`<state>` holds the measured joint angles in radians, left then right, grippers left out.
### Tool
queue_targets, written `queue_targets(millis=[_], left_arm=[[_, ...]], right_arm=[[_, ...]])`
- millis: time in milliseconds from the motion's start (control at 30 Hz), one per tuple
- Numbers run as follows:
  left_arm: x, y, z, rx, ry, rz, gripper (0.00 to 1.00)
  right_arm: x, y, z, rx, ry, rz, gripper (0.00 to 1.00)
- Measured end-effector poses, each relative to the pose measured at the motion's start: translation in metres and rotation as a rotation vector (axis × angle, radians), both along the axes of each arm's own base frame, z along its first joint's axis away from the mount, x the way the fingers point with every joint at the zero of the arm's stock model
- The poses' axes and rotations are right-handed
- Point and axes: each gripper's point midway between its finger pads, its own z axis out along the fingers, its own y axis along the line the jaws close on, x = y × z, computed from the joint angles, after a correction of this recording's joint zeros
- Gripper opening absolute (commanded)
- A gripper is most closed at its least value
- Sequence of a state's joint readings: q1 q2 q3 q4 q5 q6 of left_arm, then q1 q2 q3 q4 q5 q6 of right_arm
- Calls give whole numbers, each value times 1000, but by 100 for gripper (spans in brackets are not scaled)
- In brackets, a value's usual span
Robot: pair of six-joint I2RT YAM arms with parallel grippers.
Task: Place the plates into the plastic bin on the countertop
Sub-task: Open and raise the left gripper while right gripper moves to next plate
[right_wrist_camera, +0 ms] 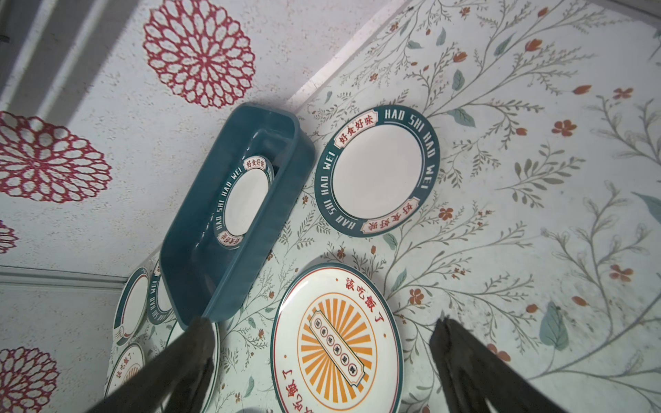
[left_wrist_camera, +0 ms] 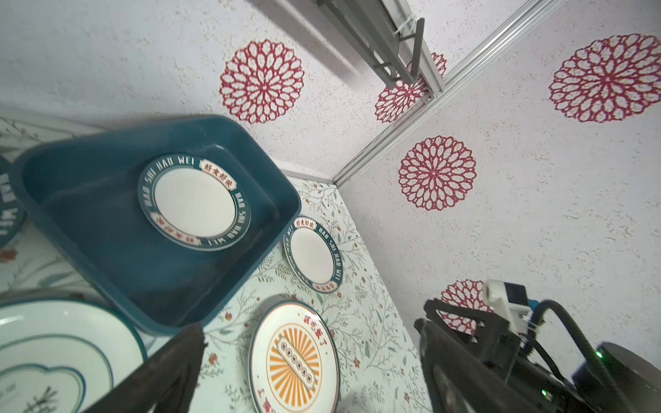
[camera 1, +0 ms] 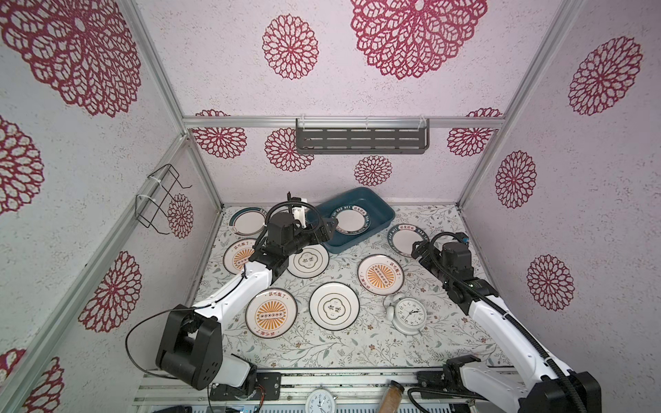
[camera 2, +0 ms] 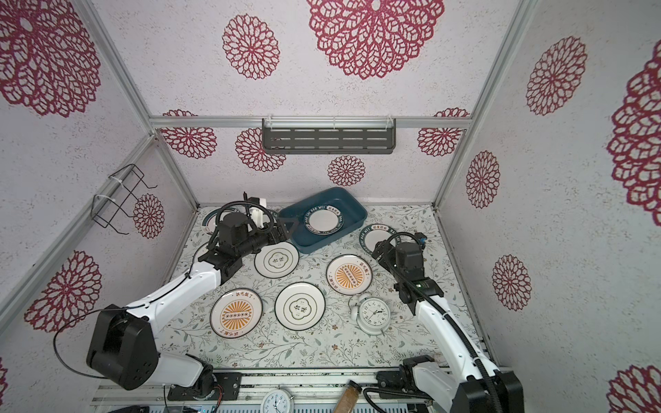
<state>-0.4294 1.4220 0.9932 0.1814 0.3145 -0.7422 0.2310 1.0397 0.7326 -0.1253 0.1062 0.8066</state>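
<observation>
I run this rig from afar in a lab booth dressed as a kitchen: bare aluminium framing (camera 1: 243, 122) holds wallpapered panels (camera 1: 357, 89), a grey slotted shelf (camera 1: 361, 140) is cable-tied to the rail, and the left arm (camera 1: 236, 289) and right arm (camera 1: 490, 314) are mounted on a metal base (camera 1: 357, 388) before the printed countertop (camera 1: 357, 343).

In both top views the left arm (camera 1: 246, 286) hides part of the teal-rimmed plate (camera 1: 245, 223) at the back, part of a sunburst plate (camera 1: 234, 259) and one near corner of the bin (camera 1: 352, 244). The right arm (camera 1: 490, 314) covers the edge of another teal-rimmed plate (camera 1: 404, 236). The bottom edge cuts off a clock (camera 1: 321, 401) and a brown jar (camera 1: 391, 395).
</observation>
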Motion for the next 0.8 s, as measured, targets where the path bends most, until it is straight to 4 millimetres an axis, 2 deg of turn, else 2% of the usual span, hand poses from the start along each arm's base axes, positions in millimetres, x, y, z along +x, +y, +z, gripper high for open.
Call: queue_targets(millis=[100,167,267,333,433,567,667,800], left_arm=[[-23,-8,-11,11,29,-4,97],[-38,-18,-11,44,22,-3,97],[-58,-27,4,63,-31,-5,97],[-63,-21,15,56,-69,26,97],[-61,2,26,47,-99,115,97],[-44,25,36,31,-105,169,97],[-30,34,42,50,-108,183,97],[-15,33,62,85,-135,172,97]], right_arm=[[1,3,-2,6,10,15,99],[0,6,-5,13,21,29,99],[-1,7,-5,16,27,38,99],[-4,7,-4,16,27,37,99],[-11,4,3,16,16,33,99],[-20,-1,9,11,-7,18,99],[-22,-6,6,6,-1,3,99],[-13,-19,-6,10,32,-34,99]])
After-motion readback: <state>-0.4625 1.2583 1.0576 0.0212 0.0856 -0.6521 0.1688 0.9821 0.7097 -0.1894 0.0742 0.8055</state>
